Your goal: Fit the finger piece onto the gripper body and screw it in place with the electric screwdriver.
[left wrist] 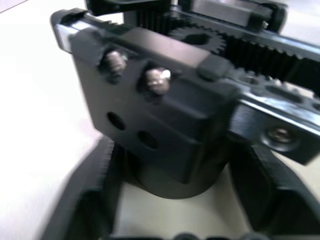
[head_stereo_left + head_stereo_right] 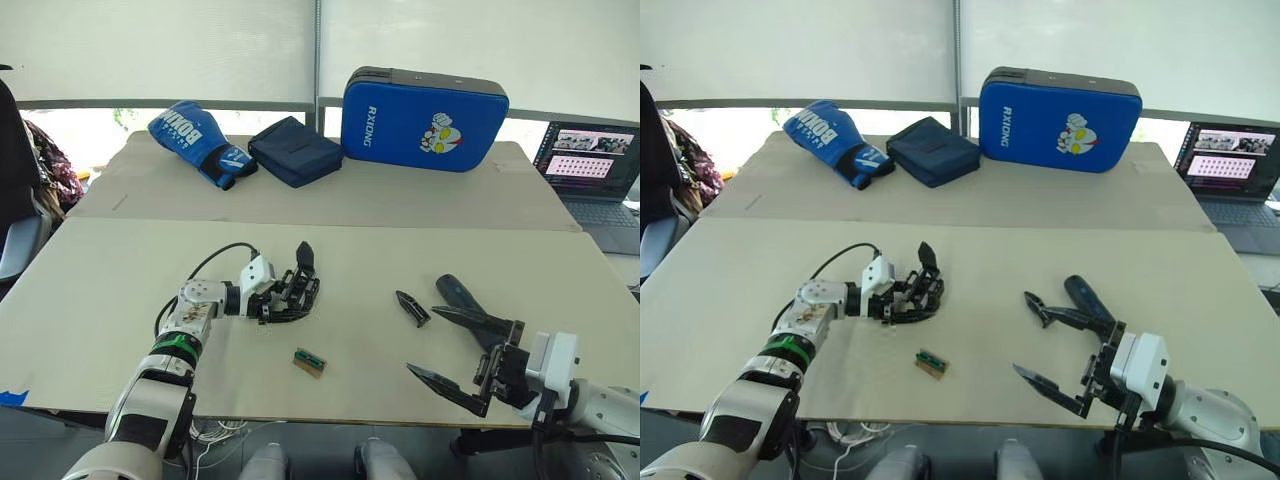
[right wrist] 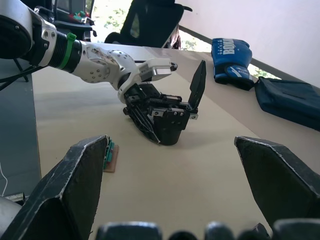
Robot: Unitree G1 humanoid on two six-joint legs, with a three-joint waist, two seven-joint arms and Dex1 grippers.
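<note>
The right gripper hovers wide open, empty, near the table's front edge. Beyond it lie the finger piece and electric screwdriver. The left gripper clamps the gripper body; a green-topped block lies nearby.

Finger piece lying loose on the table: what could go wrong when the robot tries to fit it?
1. The finger piece is small and lies flat on the table beside the electric screwdriver. The right gripper, with its jaws wide open, might nudge either one away instead of catching it.
2. The left gripper holds the gripper body by its base, so it could twist under pushing.
3. The small green-topped block nearby could get knocked.
</note>
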